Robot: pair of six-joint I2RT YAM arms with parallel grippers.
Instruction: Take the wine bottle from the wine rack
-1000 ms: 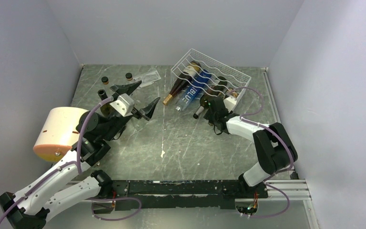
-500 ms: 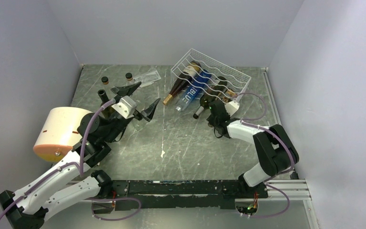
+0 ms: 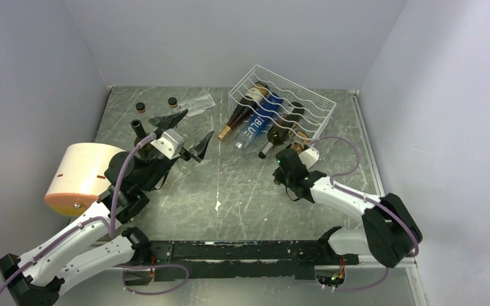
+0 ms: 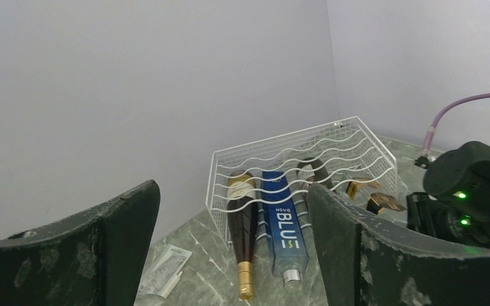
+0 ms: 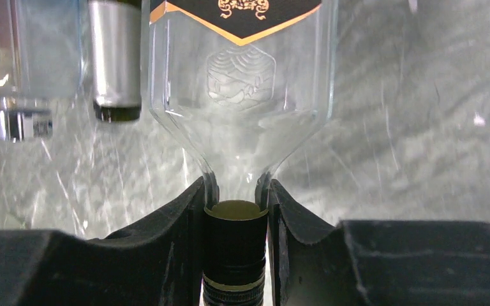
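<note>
The clear bottle [image 5: 239, 83] lies neck toward the arms, at the near right corner of the rack [image 3: 274, 73]. Whether its base is still in a cradle cannot be told. The right gripper [image 5: 236, 205] is clamped on its black cap, with one finger [image 5: 178, 220] on each side. Three other bottles [image 3: 258, 121] lie in the rack, necks out over the table [image 3: 230, 185]. The left gripper [image 3: 185, 132] hangs well apart, above the table, with its jaws spread wide and holding nothing.

Right gripper [image 3: 295, 158] at wine bottle [image 3: 307, 151] beside wine rack [image 3: 306, 95], left gripper [image 3: 188, 131] jaws apart
</note>
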